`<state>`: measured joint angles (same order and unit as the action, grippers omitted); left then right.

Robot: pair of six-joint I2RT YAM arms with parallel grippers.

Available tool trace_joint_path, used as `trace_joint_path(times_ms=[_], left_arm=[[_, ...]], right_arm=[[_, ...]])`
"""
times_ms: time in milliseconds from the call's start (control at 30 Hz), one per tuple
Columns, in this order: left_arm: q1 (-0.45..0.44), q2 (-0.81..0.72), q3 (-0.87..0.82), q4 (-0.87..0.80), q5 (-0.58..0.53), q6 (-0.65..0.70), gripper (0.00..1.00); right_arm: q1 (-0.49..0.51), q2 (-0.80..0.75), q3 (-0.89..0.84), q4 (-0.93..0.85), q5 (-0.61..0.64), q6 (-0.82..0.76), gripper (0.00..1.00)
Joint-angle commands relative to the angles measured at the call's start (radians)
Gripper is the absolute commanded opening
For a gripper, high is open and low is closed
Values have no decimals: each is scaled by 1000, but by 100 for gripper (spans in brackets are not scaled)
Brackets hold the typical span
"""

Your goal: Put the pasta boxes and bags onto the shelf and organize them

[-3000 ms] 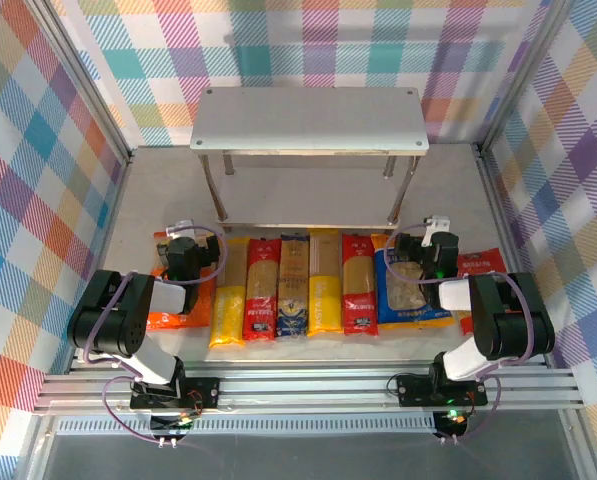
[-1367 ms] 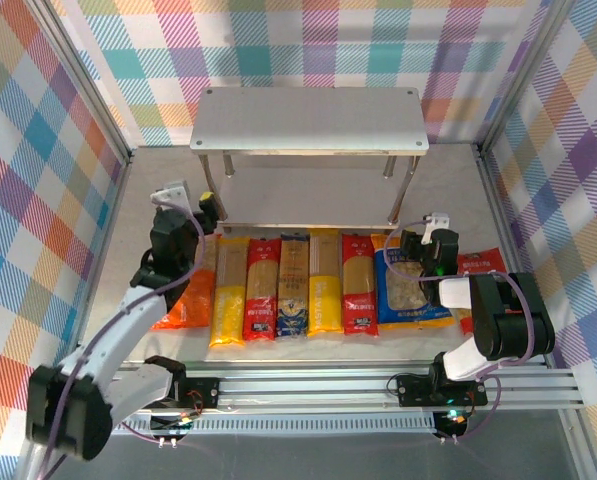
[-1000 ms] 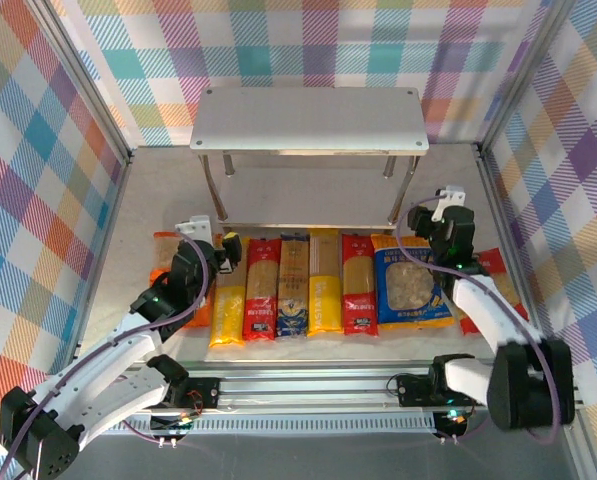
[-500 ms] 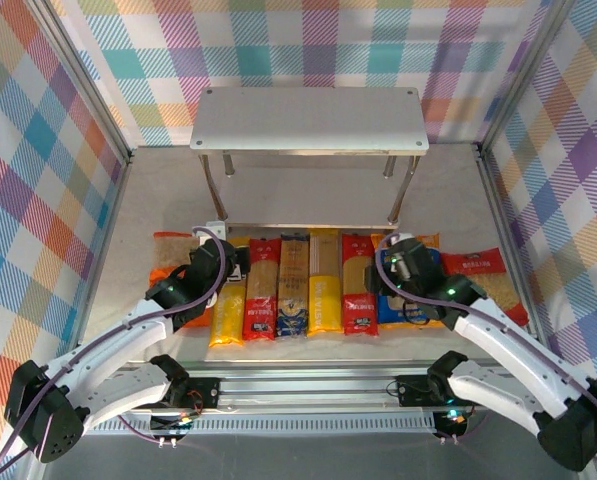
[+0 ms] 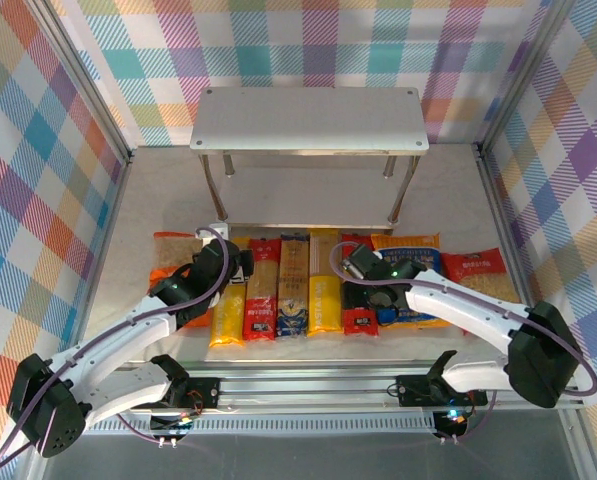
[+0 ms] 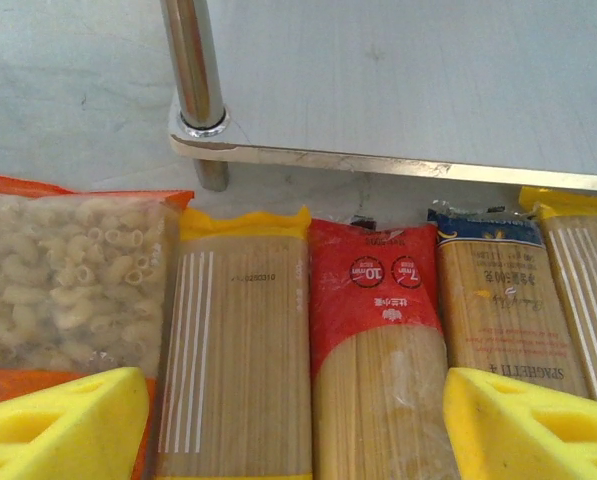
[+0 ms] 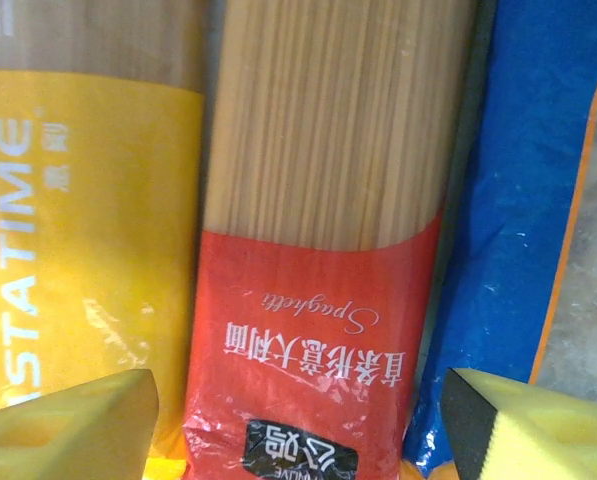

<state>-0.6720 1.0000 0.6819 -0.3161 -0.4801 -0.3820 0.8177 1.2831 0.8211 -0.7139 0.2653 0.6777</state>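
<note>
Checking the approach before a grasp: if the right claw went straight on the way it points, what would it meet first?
Most likely the red spaghetti pack, centred under the open right claw; depth unclear.

- shelf (image 5: pixel 308 118): a pale grey two-tier rack on thin steel legs, upright at the back.
- Five spaghetti packs lie flat, side by side before it, from the left: yellow pack (image 5: pixel 228 315), red pack (image 5: pixel 261 300), tan pack (image 5: pixel 292 285), second yellow pack (image 5: pixel 324 290), second red pack (image 5: pixel 359 320).
- orange macaroni bag (image 5: pixel 170 250): flat, beside the row's left end.
- blue bag (image 5: pixel 413 250) and red bag (image 5: pixel 478 265): flat, at the right end.
</note>
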Motion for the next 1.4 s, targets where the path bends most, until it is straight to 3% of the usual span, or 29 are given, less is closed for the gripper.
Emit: trace_joint_path(times_ms=[0,400,800,967,1167,1367], left_arm=[[-13,3,18,-21,0,-14,78],[-14,3,4,-40,-17,0,78],[-14,17,5,-32,-29,9,79],[-14,16,-2,-34,-33,9,79],[-14,14,-10,-28,-38,8,79],[-14,14,-14,-28,-40,2,79]], right_arm=[[5,38,31,-35,13,47,80],[3,184,50,0,-12,48,90],[0,295,53,44,-84,39,91],[-53,282,0,65,-106,54,90],[-103,246,-58,106,-159,35,82],[-103,263,-60,125,-209,14,63]])
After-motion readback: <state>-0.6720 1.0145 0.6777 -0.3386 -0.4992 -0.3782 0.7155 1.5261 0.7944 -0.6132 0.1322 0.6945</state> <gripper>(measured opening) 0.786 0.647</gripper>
